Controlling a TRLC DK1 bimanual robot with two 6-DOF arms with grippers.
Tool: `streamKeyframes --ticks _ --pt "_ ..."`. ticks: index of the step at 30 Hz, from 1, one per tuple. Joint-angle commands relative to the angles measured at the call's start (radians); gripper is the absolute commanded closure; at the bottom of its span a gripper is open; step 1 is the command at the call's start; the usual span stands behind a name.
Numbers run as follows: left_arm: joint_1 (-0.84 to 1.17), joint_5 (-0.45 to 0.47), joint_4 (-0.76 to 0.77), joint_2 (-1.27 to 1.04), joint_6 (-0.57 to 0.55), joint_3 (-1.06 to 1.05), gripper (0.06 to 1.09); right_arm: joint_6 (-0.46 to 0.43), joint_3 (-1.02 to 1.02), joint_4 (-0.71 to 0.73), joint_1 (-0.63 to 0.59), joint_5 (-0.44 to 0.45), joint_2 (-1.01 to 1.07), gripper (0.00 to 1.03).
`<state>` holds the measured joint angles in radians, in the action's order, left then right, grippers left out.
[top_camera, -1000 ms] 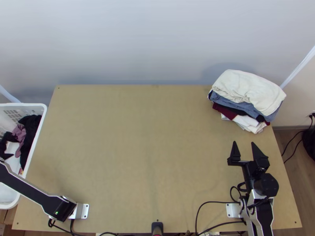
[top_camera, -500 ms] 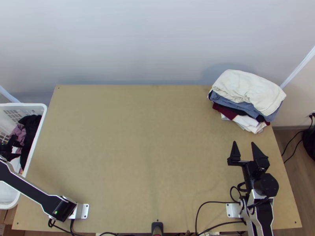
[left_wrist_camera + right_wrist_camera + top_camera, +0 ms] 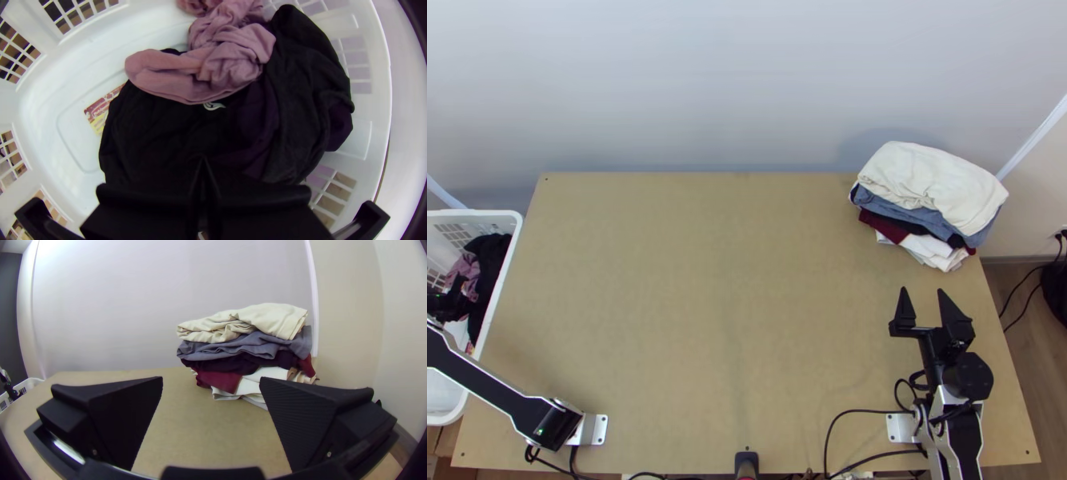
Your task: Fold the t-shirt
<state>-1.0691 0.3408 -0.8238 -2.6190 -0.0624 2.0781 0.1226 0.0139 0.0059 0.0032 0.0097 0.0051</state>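
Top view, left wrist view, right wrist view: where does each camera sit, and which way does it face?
Top view: high over the table's near edge, looking steeply down; left arm and right arm show.
Left wrist view: on that wrist, looking down into the basket; left tool shows.
Right wrist view: on that wrist, facing across the table; right tool shows.
Top and right wrist views share the stacked clothes.

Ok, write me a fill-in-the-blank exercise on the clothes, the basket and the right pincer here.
The cream cloth lies at the ____ of the stack.
That stack sits by the table's far ____ corner.
The right pincer, holding nothing, is ____.
The pink cloth lies on the black cloth inside the white ____.

Missing words: top; right; open; basket.
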Motion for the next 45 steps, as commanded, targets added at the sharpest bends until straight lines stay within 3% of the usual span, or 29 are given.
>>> streamKeyframes --ticks 1,11,24,37,45 --pt "-0.009 0.023 0.008 0.043 0.003 -0.009 1.05 -0.009 -0.005 -0.021 -0.005 0.006 -0.007 0.04" --pt "-0.005 0.033 0.018 0.3 -0.048 -0.007 1.05 -0.009 -0.005 -0.021 -0.005 0.006 -0.007 0.04" --pt "-0.012 0.032 0.048 0.614 -0.228 0.111 1.05 -0.009 -0.003 -0.021 -0.005 0.006 -0.007 0.04" --pt "-0.075 -0.077 0.393 0.915 -0.346 0.12 1.05 -0.009 -0.005 -0.021 -0.005 0.006 -0.007 0.04" --pt "-0.12 -0.095 0.446 0.942 -0.355 0.117 1.05 -0.009 -0.005 -0.021 -0.005 0.006 -0.007 0.04"
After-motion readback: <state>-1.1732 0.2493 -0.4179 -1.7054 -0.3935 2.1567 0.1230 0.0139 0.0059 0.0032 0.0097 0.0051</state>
